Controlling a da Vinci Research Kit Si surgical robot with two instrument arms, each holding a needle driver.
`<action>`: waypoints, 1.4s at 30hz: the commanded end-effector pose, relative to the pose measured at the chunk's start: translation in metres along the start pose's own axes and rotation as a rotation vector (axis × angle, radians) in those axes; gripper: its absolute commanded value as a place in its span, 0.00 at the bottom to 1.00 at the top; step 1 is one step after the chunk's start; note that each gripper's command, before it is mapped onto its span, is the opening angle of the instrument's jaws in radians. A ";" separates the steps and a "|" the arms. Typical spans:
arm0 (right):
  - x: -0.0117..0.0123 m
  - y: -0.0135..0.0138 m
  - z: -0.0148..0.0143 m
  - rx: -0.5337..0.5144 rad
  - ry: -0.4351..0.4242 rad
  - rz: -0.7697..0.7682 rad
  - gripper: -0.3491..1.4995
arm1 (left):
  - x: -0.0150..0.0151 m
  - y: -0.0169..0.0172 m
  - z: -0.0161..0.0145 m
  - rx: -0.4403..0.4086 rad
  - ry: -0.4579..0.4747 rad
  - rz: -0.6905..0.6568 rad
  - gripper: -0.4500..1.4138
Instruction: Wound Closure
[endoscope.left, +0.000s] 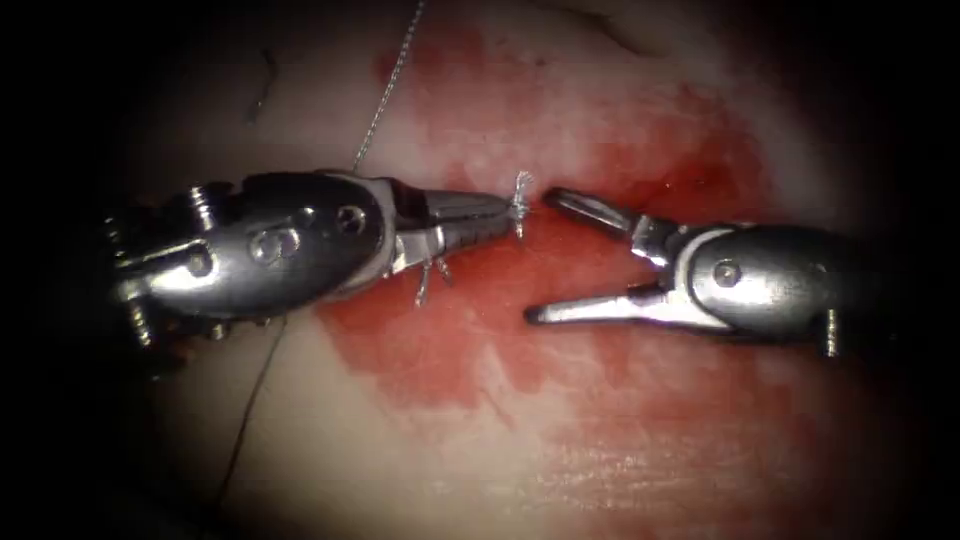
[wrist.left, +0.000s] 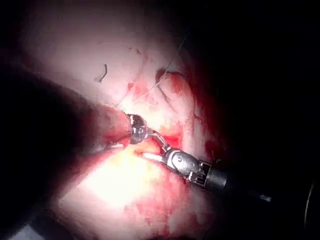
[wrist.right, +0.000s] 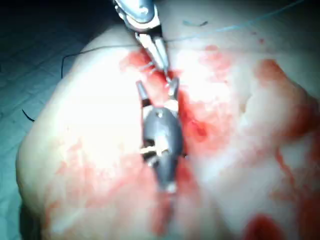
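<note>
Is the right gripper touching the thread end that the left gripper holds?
Apart. The endoscope view shows a gap of red tissue between the open right gripper and the thread end in the shut left gripper.

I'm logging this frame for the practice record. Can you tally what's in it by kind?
Tools: 2, left hand shut on thread, right hand open, holding nothing
Thread strands: 1
Cut thread ends: at least 3
Tissue pieces: 1
Total: at least 7
</note>
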 end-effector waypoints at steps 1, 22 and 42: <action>-0.0001 0.0000 0.0015 -0.004 0.005 -0.006 0.88 | 0.0000 -0.0004 0.0009 -0.013 0.021 -0.017 0.05; 0.0010 0.0010 0.0051 -0.057 -0.007 -0.029 0.86 | 0.0001 -0.0010 0.0013 -0.091 0.154 -0.249 0.05; 0.0012 0.0007 0.0076 -0.057 -0.002 -0.029 0.86 | 0.0001 -0.0021 0.0014 -0.080 0.152 -0.278 0.05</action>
